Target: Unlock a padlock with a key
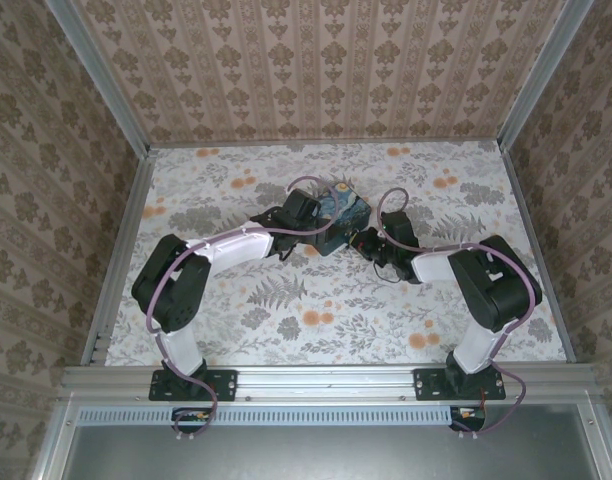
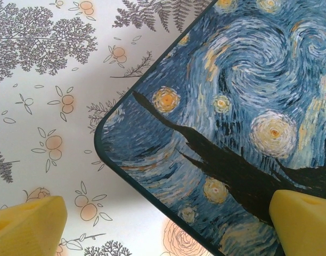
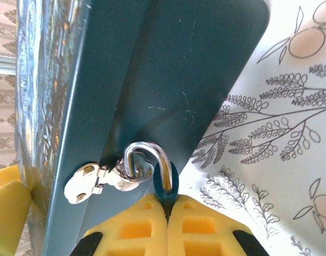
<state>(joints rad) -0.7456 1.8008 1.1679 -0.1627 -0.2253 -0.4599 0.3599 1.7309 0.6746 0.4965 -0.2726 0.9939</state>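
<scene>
Padlock [image 3: 165, 184] (hung on box [image 3: 179, 80] hasp [image 3: 94, 181]) sits pinched by right end effector [image 3: 167, 201].

Left arm [image 1: 226, 245] and right arm [image 1: 456, 265] reach inward, left hand [image 2: 168, 213] spread wide, right hand [image 3: 167, 205] pinched on the padlock [image 3: 166, 184].

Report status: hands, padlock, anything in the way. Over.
Left hand open over box corner. Right hand shut on padlock. Shackle hooked through hasp. No obstruction seen.
</scene>
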